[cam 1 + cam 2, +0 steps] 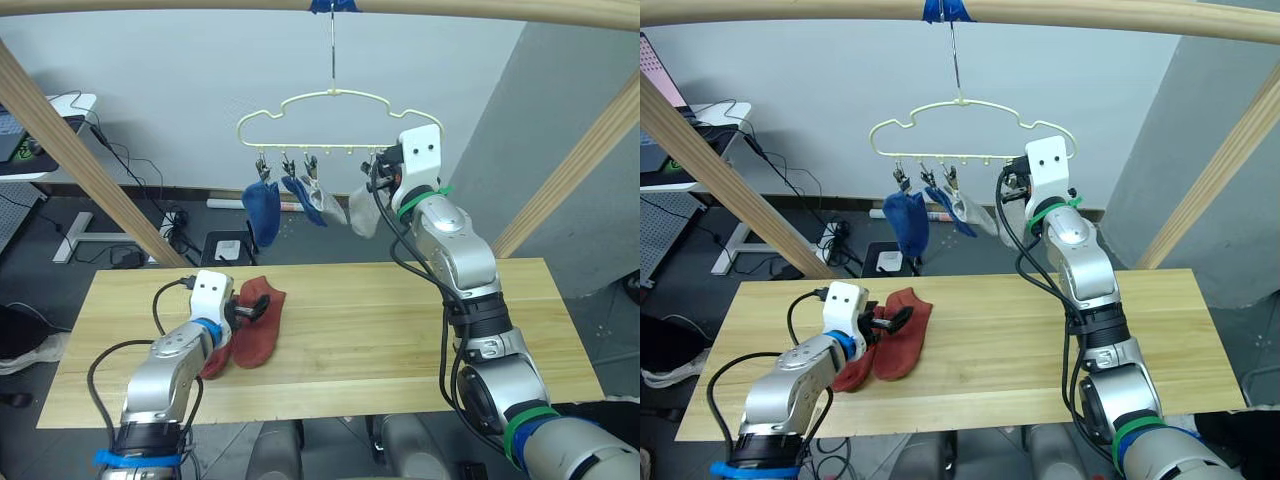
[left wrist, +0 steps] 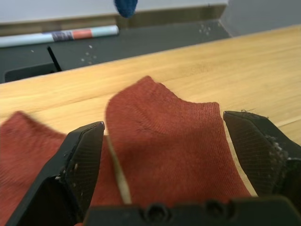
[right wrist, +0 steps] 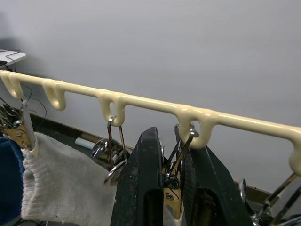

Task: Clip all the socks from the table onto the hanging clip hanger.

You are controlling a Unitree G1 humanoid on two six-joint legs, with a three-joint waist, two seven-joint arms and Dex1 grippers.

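No legible writing. Left tool [image 1: 250,308], fingers apart, straddles one of two rust red socks [image 1: 262,322] at counter [image 1: 400,330] lower left. Right tool [image 3: 171,183] clamps a silver clip [image 3: 173,188] on the clip hanger [image 1: 340,100], upper centre, beside hung blue and grey socks [image 1: 300,205].

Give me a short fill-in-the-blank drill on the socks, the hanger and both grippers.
1. The two socks on the table are rust ____.
2. The left gripper is ____ around a rust red sock.
3. The right gripper is pinching a ____ on the clip hanger.
4. The clip hanger hangs from a ____ pole.

Missing words: red; open; clip; wooden
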